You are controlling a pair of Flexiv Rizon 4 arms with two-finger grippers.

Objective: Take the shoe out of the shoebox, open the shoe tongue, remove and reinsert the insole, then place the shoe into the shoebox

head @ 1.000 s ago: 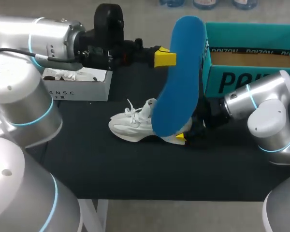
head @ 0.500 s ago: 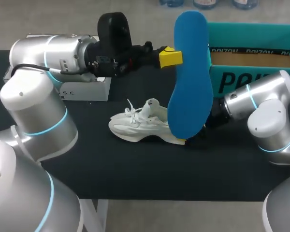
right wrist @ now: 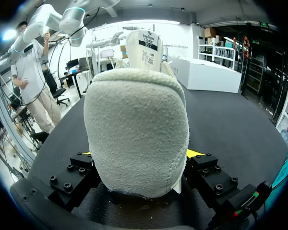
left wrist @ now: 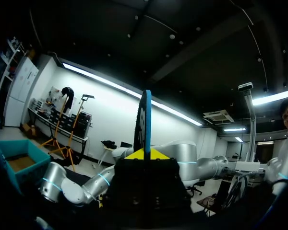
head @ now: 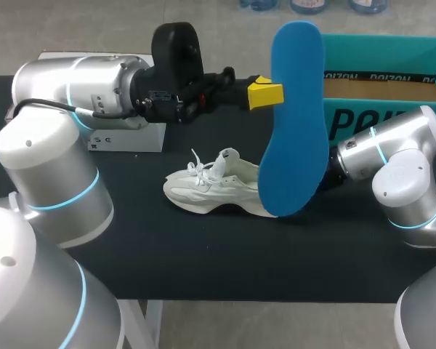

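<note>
Left gripper (head: 267,94) pinches the blue insole (head: 296,123), long axis running 12 to 6. The white sneaker (head: 211,193) lies on the black table (head: 167,254) at that gripper's 7 o'clock, toe toward 9, heel clamped in the right gripper (right wrist: 139,160)

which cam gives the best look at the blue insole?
Head view: the whole blue insole shows face-on, upright in the left gripper by the shoe. Left wrist view catches only its thin edge between the yellow tips. Right wrist view shows none of it, just the shoe's heel.
</note>
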